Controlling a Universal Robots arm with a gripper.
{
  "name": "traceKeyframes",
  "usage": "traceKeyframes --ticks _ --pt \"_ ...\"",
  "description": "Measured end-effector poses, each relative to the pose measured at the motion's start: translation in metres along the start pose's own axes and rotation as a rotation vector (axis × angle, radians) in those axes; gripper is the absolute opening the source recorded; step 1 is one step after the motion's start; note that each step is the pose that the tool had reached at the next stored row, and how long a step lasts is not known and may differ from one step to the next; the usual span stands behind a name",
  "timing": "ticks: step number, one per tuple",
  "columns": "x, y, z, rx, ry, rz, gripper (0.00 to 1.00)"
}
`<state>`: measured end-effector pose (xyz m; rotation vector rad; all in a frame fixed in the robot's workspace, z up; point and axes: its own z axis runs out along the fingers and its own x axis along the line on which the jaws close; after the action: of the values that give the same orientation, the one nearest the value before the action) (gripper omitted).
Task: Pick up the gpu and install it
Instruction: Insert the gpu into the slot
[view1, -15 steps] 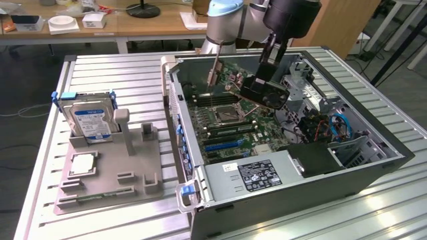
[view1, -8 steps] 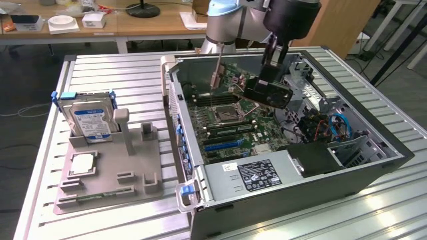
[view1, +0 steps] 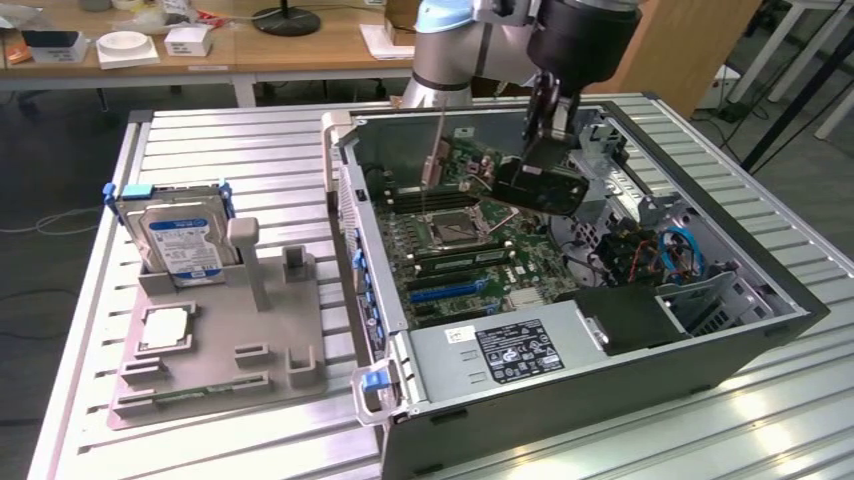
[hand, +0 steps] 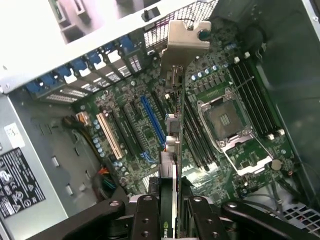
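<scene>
The gpu (hand: 174, 150) is a thin dark card seen edge-on, with its silver end bracket (hand: 185, 42) at the far end. My gripper (hand: 172, 212) is shut on the card, one black finger (hand: 147, 217) on each flat side. In the exterior view the gripper (view1: 545, 150) holds the gpu (view1: 541, 187) tilted inside the open computer case (view1: 747, 330), above the green motherboard (view1: 454, 250). The card hangs over the board between the blue expansion slot (hand: 152, 120) and the processor socket (hand: 225, 120), clear of the board.
A grey fixture (view1: 227, 350) on the slatted table at the exterior view's left holds a hard drive (view1: 180, 240) and a square silver chip (view1: 163, 328). Inside the case are the power supply (view1: 521, 350), memory slots (hand: 255, 95) and cables (view1: 674, 250).
</scene>
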<state>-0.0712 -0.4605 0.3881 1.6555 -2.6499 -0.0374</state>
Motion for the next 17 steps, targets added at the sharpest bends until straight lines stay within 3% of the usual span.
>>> traceKeyframes --ticks 5,9,12,17 --pt "0.0 0.0 0.0013 0.0224 -0.0102 -0.05 0.26" --pt "0.0 -0.0001 0.0029 0.0338 -0.0153 -0.09 0.26" --pt "0.0 -0.0002 0.0038 0.0365 -0.0171 -0.12 0.26" --pt "0.0 -0.0001 0.0048 0.036 -0.0187 -0.168 0.26"
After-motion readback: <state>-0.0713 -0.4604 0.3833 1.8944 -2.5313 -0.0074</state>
